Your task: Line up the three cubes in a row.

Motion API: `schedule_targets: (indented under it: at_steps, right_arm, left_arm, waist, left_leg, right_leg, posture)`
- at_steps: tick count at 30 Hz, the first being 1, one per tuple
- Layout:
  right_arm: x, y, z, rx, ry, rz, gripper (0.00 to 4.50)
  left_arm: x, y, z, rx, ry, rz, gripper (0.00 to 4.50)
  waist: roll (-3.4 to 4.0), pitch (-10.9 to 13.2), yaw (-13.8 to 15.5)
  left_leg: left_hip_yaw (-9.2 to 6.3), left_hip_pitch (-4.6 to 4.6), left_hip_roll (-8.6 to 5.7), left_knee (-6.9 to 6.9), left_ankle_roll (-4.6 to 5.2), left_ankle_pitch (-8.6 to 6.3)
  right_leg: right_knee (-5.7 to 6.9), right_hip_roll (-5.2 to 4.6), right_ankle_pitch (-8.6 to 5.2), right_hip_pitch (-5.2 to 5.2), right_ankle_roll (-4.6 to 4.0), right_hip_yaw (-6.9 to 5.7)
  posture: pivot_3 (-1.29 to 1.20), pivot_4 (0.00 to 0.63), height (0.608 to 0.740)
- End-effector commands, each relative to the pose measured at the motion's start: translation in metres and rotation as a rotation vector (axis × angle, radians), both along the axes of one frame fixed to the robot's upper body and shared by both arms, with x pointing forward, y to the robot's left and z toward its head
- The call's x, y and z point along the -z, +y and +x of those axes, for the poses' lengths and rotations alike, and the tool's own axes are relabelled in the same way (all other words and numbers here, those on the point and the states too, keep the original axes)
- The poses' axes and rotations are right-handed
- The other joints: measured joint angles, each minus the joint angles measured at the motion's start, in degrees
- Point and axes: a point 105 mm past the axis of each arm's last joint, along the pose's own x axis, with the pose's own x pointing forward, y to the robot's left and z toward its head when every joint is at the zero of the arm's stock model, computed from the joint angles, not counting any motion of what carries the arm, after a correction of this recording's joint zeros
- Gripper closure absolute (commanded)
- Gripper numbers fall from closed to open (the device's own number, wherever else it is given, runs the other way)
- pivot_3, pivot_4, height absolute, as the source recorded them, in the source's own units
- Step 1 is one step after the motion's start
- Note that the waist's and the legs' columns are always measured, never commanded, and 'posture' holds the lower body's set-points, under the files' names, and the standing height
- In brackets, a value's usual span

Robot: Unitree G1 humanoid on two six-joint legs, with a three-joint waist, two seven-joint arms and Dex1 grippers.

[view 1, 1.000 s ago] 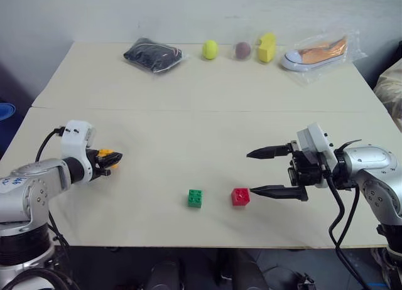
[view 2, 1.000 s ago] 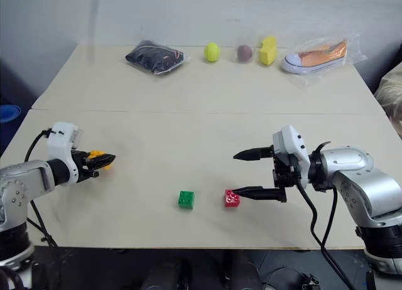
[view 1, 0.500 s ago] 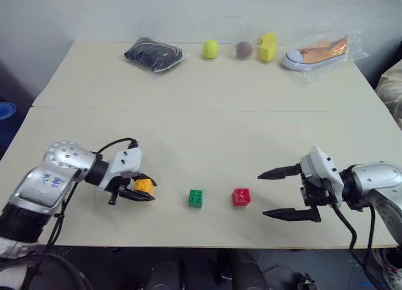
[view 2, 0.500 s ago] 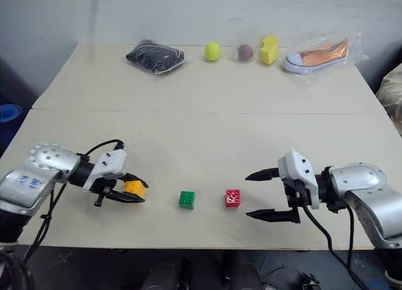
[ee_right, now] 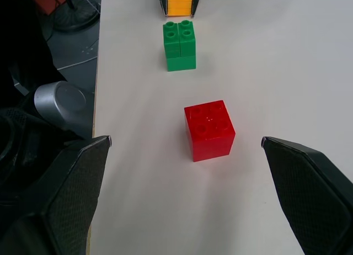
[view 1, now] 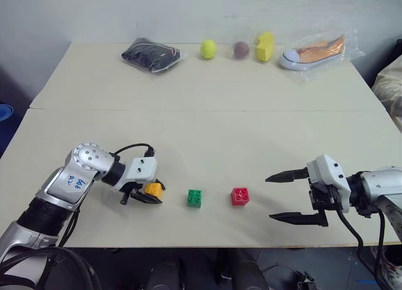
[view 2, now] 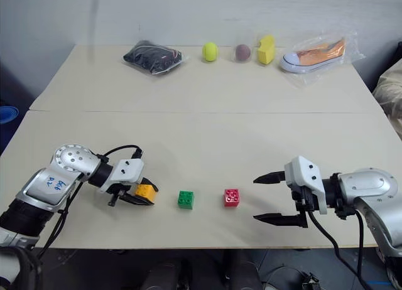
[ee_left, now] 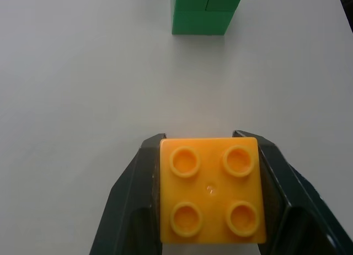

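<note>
Since the earlier frame, the orange-yellow cube [view 1: 152, 189] has been carried by the left gripper [view 1: 148, 194] to just left of the green cube [view 1: 195, 198], the red cube [view 1: 240, 196] lying beyond. In the left wrist view, the orange-yellow cube is seen pinched between the fingers [ee_left: 129, 202], so a skewed release could leave it out of line. In the right wrist view, the right gripper [ee_right: 190, 202] is spread wide, near the red cube.

Lab: bare test table [view 1: 207, 133], assorted props.

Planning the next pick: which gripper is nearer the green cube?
Left. The left gripper, shut on the orange cube, sits just beside the green cube; the open right gripper is beyond the red cube.
</note>
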Motion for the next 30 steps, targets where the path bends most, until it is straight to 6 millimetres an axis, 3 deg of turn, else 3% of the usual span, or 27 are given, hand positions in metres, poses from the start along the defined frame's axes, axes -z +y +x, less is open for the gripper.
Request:
schedule_targets:
  at_steps: [1, 2, 8, 12, 14, 18, 21, 26, 30]
  right_arm:
    - [-0.010, 0.003, 0.001, -0.014, -0.048, 0.013, 0.00]
    - [-0.010, 0.003, 0.001, -0.015, -0.048, 0.013, 0.00]
    - [-0.010, 0.005, 0.004, -0.026, -0.053, 0.014, 0.00]
    - [-0.013, 0.005, 0.007, -0.031, -0.058, 0.017, 0.00]
    - [-0.016, 0.003, 0.009, -0.032, -0.058, 0.020, 0.00]
    - [-0.026, -0.007, 0.009, -0.032, -0.039, 0.032, 0.00]
    - [-0.032, -0.018, 0.006, -0.040, -0.014, 0.028, 0.00]
    - [-0.037, -0.027, 0.007, -0.039, 0.006, 0.035, 0.00]
    - [-0.044, -0.022, 0.008, -0.060, 0.017, 0.080, 0.00]
  left_arm:
    - [-0.002, -0.001, -0.001, 0.005, -0.019, 0.010, 2.97]
    - [-0.002, -0.001, -0.002, 0.004, -0.018, 0.011, 2.97]
    - [-0.003, 0.002, -0.002, -0.036, -0.013, 0.002, 1.19]
    - [-0.018, 0.015, -0.005, -0.115, -0.014, -0.030, 0.03]
    - [-0.028, 0.023, -0.009, -0.148, -0.021, -0.043, 0.01]
    - [-0.071, 0.052, -0.027, -0.236, -0.069, -0.168, 0.01]
    - [-0.104, 0.063, -0.034, -0.268, -0.255, -0.296, 0.01]
    - [-0.112, 0.069, -0.066, -0.266, -0.162, -0.288, 0.01]
    - [-0.109, 0.068, -0.072, -0.287, -0.109, -0.314, 0.01]
  waist:
    - [0.00, 0.00, 0.00]
    - [0.00, 0.00, 0.00]
    - [0.00, 0.00, 0.04]
    - [0.00, 0.00, -0.02]
    - [0.00, 0.00, -0.37]
    - [0.00, 0.00, -0.87]
    - [0.00, 0.01, -1.19]
    - [0.01, 0.00, -1.37]
    - [0.02, 0.01, -1.40]
  left_leg:
    - [0.00, 0.00, 0.00, 0.01, 0.00, 0.00]
    - [0.00, 0.00, 0.00, 0.01, 0.00, 0.00]
    - [-0.01, 0.00, -0.01, 0.01, 0.01, 0.01]
    - [-0.02, 0.00, 0.01, 0.01, 0.01, 0.01]
    - [-0.02, -0.01, 0.05, 0.01, 0.01, 0.01]
    - [-0.04, -0.02, 0.12, -0.02, -0.02, 0.00]
    - [-0.06, -0.03, 0.13, -0.02, -0.02, 0.00]
    - [-0.12, 0.00, 0.10, -0.02, -0.03, -0.01]
    - [-0.12, 0.02, 0.12, -0.02, -0.07, -0.02]
  right_leg:
    - [0.00, 0.00, 0.00, 0.00, 0.00, 0.00]
    - [0.00, 0.00, 0.00, 0.00, 0.00, 0.00]
    - [0.01, -0.01, 0.00, 0.01, 0.00, 0.00]
    - [0.01, -0.01, 0.00, 0.01, 0.00, 0.00]
    - [0.01, 0.01, 0.00, -0.01, 0.00, 0.00]
    - [-0.01, 0.00, -0.01, -0.01, -0.02, -0.02]
    - [-0.06, -0.03, -0.02, 0.00, -0.02, -0.03]
    - [-0.08, -0.05, -0.01, 0.06, -0.02, -0.08]
    - [-0.06, -0.03, -0.03, 0.05, -0.04, -0.06]
  posture:
    - [0.00, 0.150, 0.740]
    - [0.00, 0.150, 0.740]
    - [0.00, 0.150, 0.740]
    - [0.00, 0.150, 0.740]
    - [0.00, 0.150, 0.740]
    - [0.00, 0.150, 0.740]
    - [0.00, 0.150, 0.740]
    - [0.00, 0.150, 0.740]
    - [0.00, 0.150, 0.740]
